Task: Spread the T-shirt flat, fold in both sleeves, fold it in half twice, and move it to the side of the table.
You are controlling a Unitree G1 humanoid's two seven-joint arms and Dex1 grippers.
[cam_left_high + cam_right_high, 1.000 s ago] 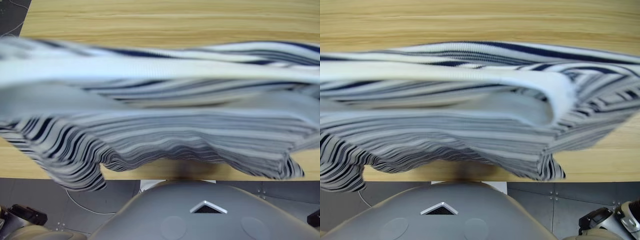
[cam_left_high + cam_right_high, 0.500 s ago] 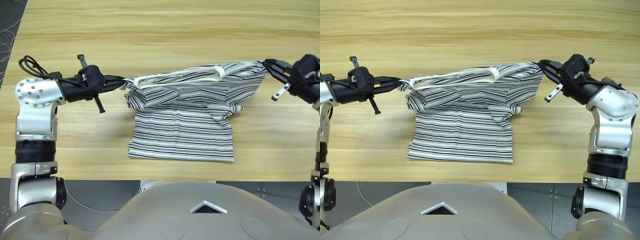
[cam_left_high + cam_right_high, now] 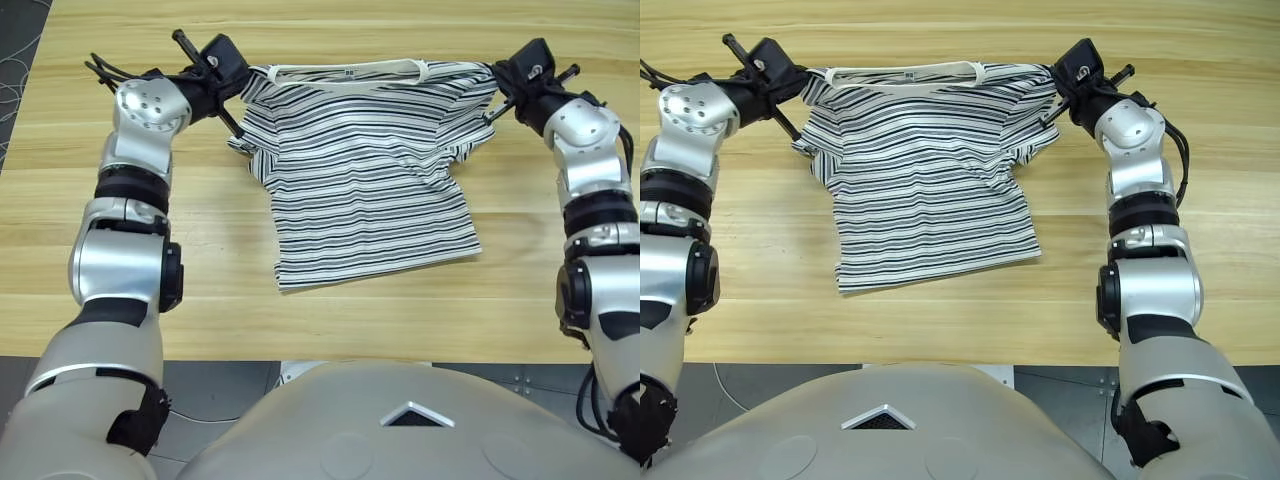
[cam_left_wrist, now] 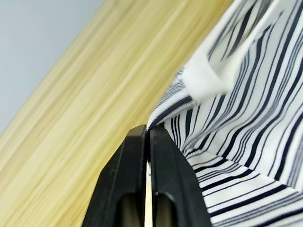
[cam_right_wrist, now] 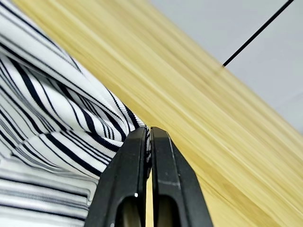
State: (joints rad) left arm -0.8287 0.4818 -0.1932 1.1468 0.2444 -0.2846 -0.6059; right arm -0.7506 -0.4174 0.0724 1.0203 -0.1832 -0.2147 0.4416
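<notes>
Both sleeves (image 3: pixel 252 158) of T-shirt (image 3: pixel 370 180) — half-hidden

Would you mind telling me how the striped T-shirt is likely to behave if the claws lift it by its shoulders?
Probably floppy: the T-shirt lies limp and bunched at both sides. Likely light, since the left claw and right claw hold it by thin pinches of cloth. It should drape, not keep shape.

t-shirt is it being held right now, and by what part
Yes. The T-shirt is pinched at both shoulders: the left gripper shut on one shoulder edge, the right gripper on the other.
</notes>
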